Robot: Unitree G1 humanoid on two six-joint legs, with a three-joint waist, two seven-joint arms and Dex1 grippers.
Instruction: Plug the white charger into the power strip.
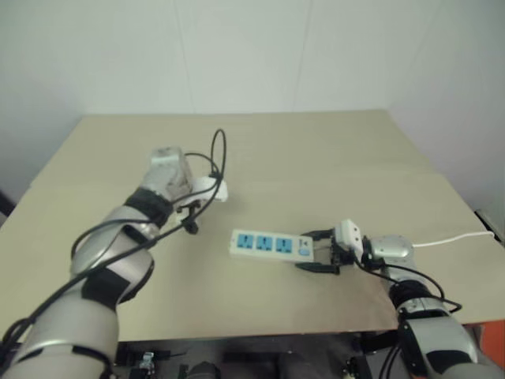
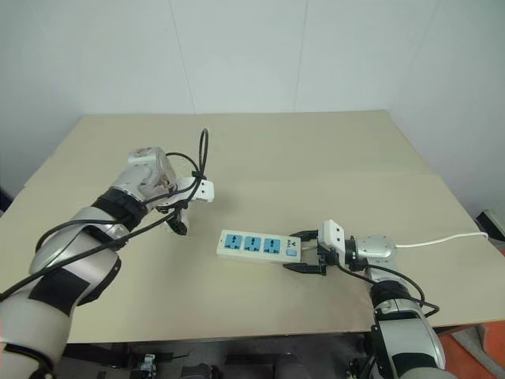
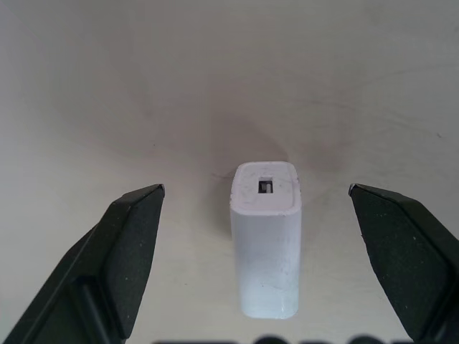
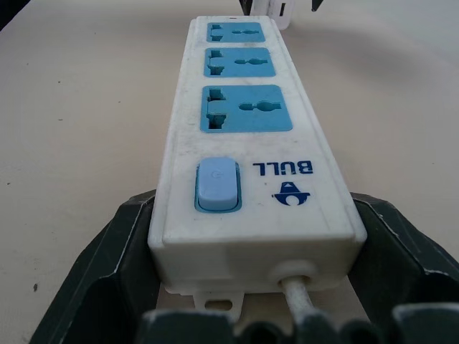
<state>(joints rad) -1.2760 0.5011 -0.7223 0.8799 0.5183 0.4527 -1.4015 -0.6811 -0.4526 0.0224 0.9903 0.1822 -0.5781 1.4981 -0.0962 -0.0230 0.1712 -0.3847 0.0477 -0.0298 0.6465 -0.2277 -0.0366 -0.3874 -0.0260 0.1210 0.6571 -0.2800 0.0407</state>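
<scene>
Left gripper (image 3: 254, 208) open astride the charger (image 3: 265, 247); we should centre, then close squarely. Right gripper (image 4: 251, 287) clamps the strip (image 4: 247, 143), at charger's 4 o'clock.

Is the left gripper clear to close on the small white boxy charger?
Probably yes: the left gripper is open with the small white boxy charger between its fingers, nothing else on the tan table nearby.

The white charger (image 3: 265, 247) lies alone on bare desk (image 1: 316, 150), with open gaps between it and each finger (image 3: 118, 265) of the left gripper (image 3: 256, 215) either side. The power strip (image 2: 258, 245) has all three sockets uncovered from above. Its switch end is boxed in by the right gripper (image 2: 304, 253), whose fingers flank both sides there. The desk between charger and strip is open.
</scene>
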